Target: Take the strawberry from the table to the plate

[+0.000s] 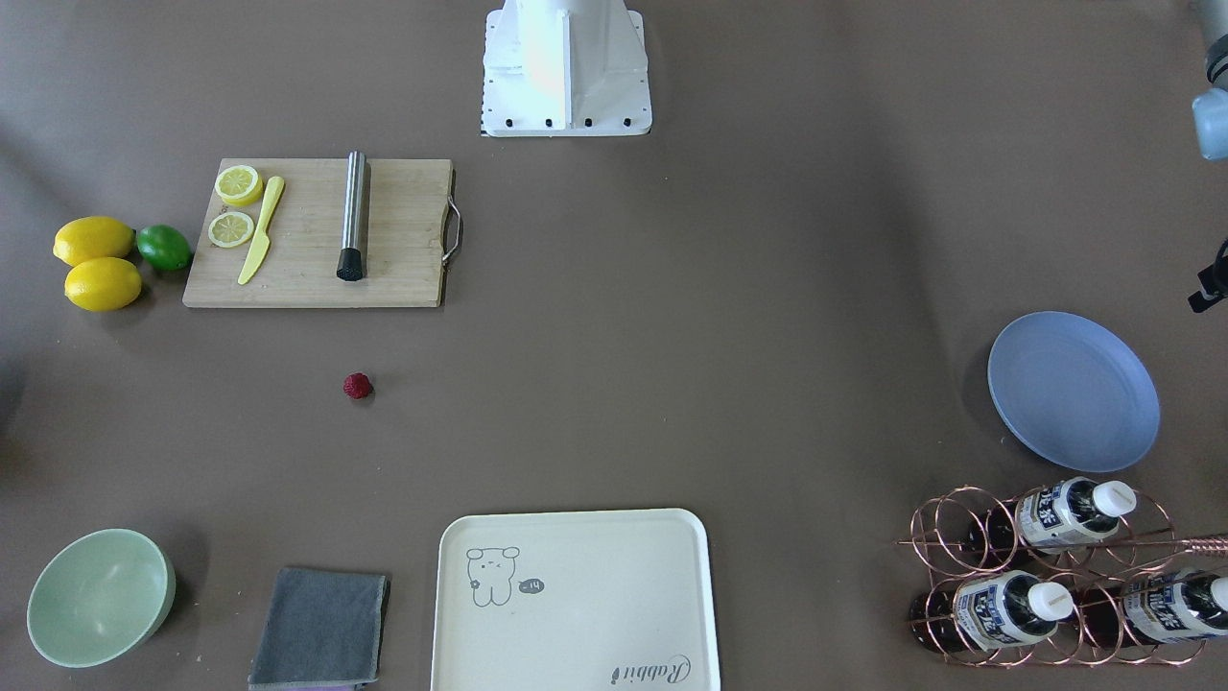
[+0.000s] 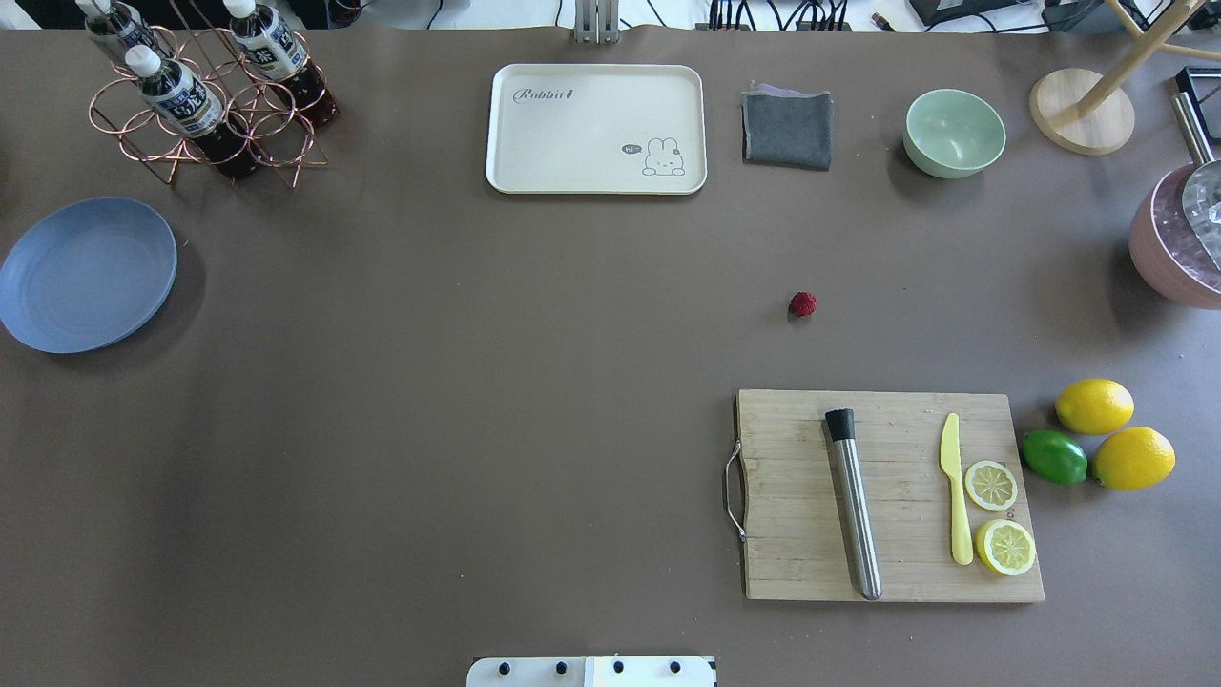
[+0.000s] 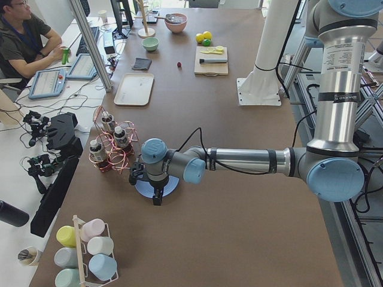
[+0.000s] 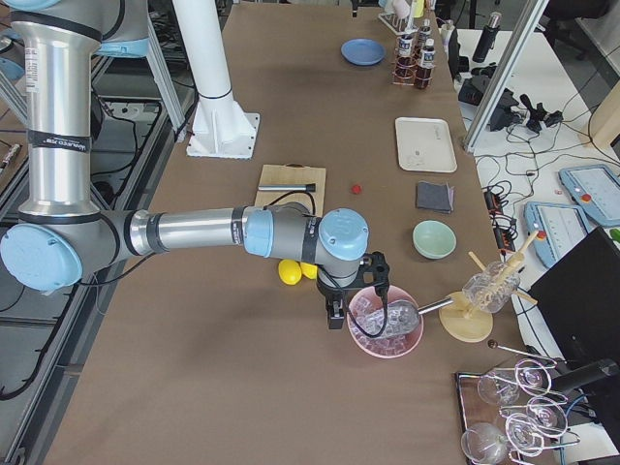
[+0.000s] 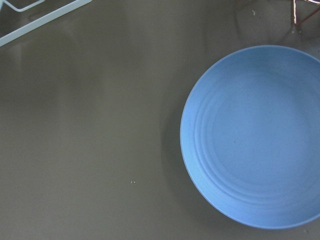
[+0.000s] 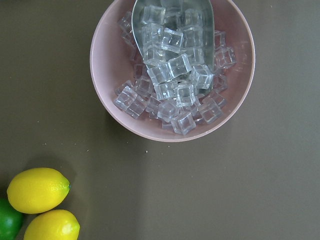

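Observation:
The strawberry (image 2: 802,304), a small dark red berry, lies alone on the brown table (image 2: 477,382) just beyond the cutting board; it also shows in the front view (image 1: 358,386). The blue plate (image 2: 86,274) sits empty at the table's left end and fills the right of the left wrist view (image 5: 255,135). My left gripper (image 3: 157,194) hangs over the plate's near edge, far from the berry; it is open. My right gripper (image 4: 334,315) hovers by a pink bowl at the other end, also open. No fingers show in either wrist view.
A wooden cutting board (image 2: 887,496) carries a metal muddler, a yellow knife and lemon slices. Lemons (image 2: 1094,405) and a lime lie to its right. A cream tray (image 2: 596,129), grey cloth (image 2: 787,129), green bowl (image 2: 954,134), bottle rack (image 2: 205,105) and pink ice bowl (image 2: 1164,258) line the far side.

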Robot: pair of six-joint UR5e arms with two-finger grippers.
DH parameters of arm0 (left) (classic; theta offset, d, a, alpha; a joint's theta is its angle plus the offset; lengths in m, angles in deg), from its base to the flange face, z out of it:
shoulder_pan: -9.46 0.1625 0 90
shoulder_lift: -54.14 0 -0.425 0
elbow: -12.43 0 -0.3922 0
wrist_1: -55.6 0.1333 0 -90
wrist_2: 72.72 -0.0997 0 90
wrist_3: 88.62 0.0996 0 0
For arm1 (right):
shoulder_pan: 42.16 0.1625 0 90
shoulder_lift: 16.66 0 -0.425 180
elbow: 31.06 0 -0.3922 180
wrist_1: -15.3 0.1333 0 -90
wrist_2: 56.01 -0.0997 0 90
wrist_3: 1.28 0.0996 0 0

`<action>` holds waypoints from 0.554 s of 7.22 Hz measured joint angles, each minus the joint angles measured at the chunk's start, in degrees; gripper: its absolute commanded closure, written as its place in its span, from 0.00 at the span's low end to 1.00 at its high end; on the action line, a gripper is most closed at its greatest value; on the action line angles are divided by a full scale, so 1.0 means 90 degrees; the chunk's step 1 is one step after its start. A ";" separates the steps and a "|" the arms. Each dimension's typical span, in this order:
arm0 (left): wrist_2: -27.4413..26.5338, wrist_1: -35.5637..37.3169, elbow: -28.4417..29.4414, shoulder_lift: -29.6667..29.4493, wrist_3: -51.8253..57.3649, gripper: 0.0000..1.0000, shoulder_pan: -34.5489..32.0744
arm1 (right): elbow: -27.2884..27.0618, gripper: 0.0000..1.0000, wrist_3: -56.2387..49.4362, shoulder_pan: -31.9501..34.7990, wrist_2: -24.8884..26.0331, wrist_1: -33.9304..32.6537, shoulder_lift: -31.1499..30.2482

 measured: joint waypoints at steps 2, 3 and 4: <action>-0.0180 -0.1139 0.0807 -0.0194 -0.0573 0.03 0.0365 | -0.0015 0.00 -0.0020 -0.0058 -0.0136 0.0079 -0.0031; -0.0208 -0.1345 0.0947 -0.0240 -0.0730 0.03 0.0511 | -0.0018 0.00 -0.0034 -0.0070 -0.0263 0.0119 -0.0061; -0.0217 -0.1494 0.1080 -0.0290 -0.0810 0.05 0.0612 | -0.0021 0.00 -0.0037 -0.0072 -0.0358 0.0243 -0.0133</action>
